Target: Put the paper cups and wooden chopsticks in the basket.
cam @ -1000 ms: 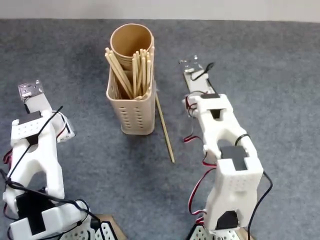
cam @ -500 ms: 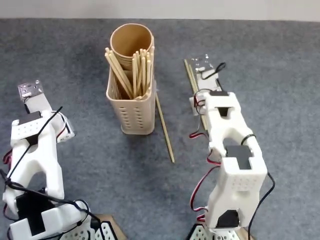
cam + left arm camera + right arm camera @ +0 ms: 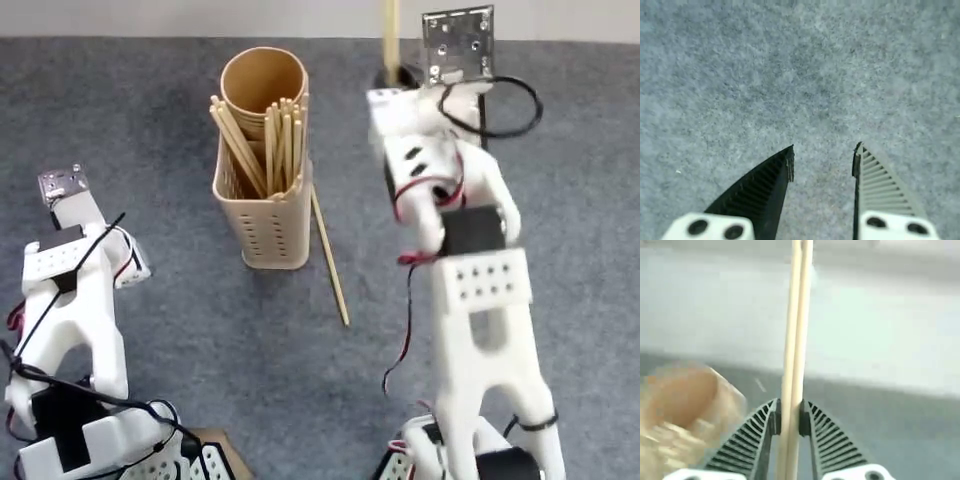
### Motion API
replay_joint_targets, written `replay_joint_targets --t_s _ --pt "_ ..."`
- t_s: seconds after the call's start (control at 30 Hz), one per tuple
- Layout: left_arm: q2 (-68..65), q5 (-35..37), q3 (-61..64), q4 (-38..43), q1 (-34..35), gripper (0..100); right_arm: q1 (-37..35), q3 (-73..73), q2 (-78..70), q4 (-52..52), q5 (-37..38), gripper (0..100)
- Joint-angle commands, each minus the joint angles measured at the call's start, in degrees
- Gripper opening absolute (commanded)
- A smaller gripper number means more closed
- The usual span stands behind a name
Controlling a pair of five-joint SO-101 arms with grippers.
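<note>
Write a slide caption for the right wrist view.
Right gripper shut on two wooden chopsticks, with a paper cup blurred beyond.

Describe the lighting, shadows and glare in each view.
High view: soft, even light, no hard shadow around the basket, and the metal plate on the right arm glints. Left wrist view: flat light, no hard shadow under the left gripper. Right wrist view: the chopsticks in the right gripper stand against a bright wall.

A robotics lab bench, by the look: a white printed left arm (image 3: 70,300) and right arm (image 3: 480,300) on a grey felt-topped table (image 3: 200,350), plain pale wall (image 3: 150,15) behind
</note>
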State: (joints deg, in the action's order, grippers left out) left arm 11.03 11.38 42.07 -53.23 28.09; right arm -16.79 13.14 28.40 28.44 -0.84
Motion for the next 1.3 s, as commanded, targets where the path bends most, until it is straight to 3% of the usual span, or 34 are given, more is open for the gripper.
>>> replay_joint_targets --t_s 0.0,0.2,0.6,0.77,0.93,1.27 --pt "0.48 0.26 -0.22 0.53 -0.92 21 -7.60 -0.40 4.09 -9.10 -2.90 0.5" --pt "0.48 0.26 -0.22 0.53 -0.92 21 -16.57 8.48 2.59 -21.93 -7.21 0.5" --pt "0.22 0.26 -0.22 0.62 -0.92 21 -18.86 31.52 1.80 -42.59 -6.59 0.5" --pt "0.04 -1.67 -0.13 0.97 -0.92 21 -22.29 34.86 2.33 -44.53 -2.02 1.7" --pt "-0.04 -3.43 0.04 2.29 -1.19 21 -23.69 34.95 2.42 -44.53 3.08 13.2" --pt "-0.04 -3.52 0.04 2.29 -1.19 21 -17.98 31.08 8.40 -44.00 3.25 16.6"
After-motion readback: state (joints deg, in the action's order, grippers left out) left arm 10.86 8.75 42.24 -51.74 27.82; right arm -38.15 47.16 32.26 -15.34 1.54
